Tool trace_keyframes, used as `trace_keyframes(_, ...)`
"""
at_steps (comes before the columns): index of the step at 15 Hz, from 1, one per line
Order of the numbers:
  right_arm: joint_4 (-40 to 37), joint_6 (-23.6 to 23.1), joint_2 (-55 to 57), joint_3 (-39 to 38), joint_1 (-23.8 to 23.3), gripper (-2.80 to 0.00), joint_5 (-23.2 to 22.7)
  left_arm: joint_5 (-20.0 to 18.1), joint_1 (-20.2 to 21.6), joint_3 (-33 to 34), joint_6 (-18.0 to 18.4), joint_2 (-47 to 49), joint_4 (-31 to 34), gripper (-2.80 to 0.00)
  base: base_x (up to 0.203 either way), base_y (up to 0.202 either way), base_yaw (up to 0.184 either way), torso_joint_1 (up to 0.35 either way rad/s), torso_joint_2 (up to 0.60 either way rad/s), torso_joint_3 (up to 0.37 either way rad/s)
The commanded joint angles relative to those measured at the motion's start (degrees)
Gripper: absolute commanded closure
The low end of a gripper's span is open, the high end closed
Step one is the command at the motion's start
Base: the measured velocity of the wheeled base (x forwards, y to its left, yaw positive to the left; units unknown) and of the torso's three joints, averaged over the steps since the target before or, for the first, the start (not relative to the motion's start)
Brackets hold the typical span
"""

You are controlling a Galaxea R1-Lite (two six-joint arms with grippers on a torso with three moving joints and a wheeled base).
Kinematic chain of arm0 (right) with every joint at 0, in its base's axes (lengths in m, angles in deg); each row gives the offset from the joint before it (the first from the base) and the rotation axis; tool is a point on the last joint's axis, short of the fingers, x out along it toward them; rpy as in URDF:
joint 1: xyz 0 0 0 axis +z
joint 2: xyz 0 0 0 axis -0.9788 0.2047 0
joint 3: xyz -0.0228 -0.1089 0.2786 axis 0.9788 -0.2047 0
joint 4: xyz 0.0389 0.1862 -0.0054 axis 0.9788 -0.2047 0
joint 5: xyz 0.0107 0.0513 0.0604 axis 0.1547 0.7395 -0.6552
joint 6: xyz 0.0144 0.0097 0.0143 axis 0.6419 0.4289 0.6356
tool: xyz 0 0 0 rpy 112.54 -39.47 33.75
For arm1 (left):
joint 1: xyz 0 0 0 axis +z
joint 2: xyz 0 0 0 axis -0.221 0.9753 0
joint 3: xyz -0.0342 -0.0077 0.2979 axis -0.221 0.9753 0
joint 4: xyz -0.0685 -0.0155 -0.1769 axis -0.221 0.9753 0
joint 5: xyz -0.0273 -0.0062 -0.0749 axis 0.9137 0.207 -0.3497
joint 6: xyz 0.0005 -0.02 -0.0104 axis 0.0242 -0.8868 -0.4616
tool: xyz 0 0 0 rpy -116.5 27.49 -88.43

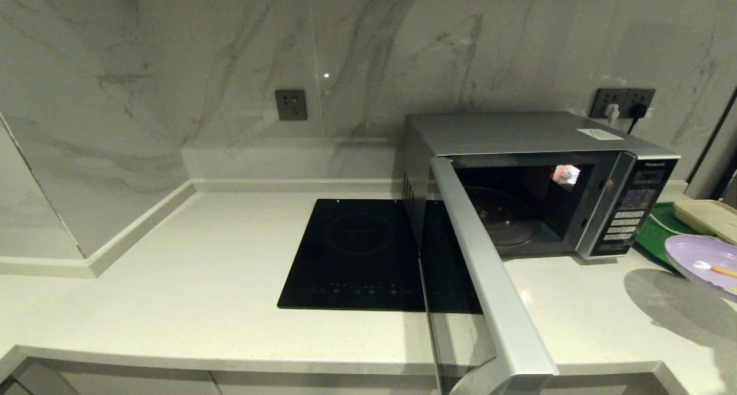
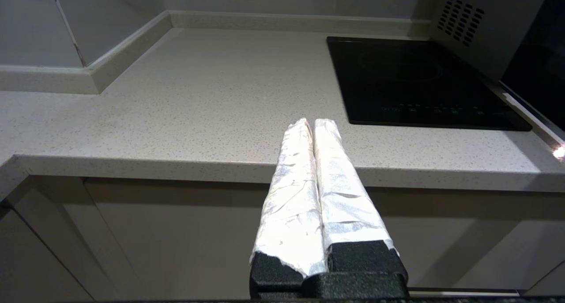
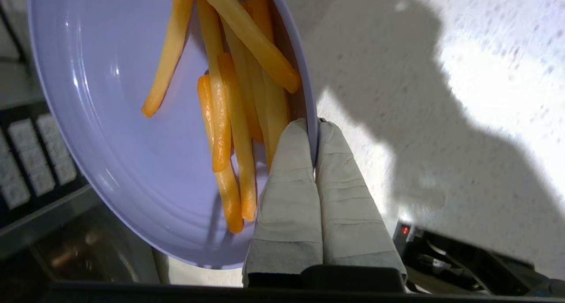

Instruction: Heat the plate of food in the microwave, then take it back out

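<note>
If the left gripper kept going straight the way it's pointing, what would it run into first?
The left gripper, fingers shut, points over the edge of the counter. Going straight on, it would probably meet the back wall first, left of the black cooktop; depth is hard to judge.

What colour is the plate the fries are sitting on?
Pale lavender-purple. The plate, held at its rim by the right gripper, shows best in the right wrist view.

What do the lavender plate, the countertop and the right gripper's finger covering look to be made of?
Plate of food: smooth glossy plastic or melamine, judging by soft highlights and moulded rings. Countertop: pale speckled stone or quartz composite, matte. Right gripper fingers: wrapped in creased greyish cloth-like tape, shut on the plate's rim.
</note>
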Motion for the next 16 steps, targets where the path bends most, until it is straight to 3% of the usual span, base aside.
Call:
trace_keyframes(1, 0.99, -1.11, 4.07, 0.34, -2.17, 0.00, -0.09, 0.00, 0.00, 0.01, -0.07, 0.00, -0.04, 0.00, 0.000, 0.000, 0.000, 0.000, 0.00, 0.000)
trace_keyframes(5, 2.64, -3.18, 7.75, 4.34, -5.22, 0.00, -1.06, 0.06, 0.00, 0.01, -0.07, 0.00, -0.04, 0.00, 0.000, 0.000, 0.000, 0.000, 0.00, 0.000)
trace_keyframes(16, 6.13, -4.70, 17.26, 7.90, -7.32, 0.00, -1.35, 0.09, 0.00, 0.01, -0.07, 0.00, -0.04, 0.00, 0.000, 0.000, 0.000, 0.000, 0.00, 0.000)
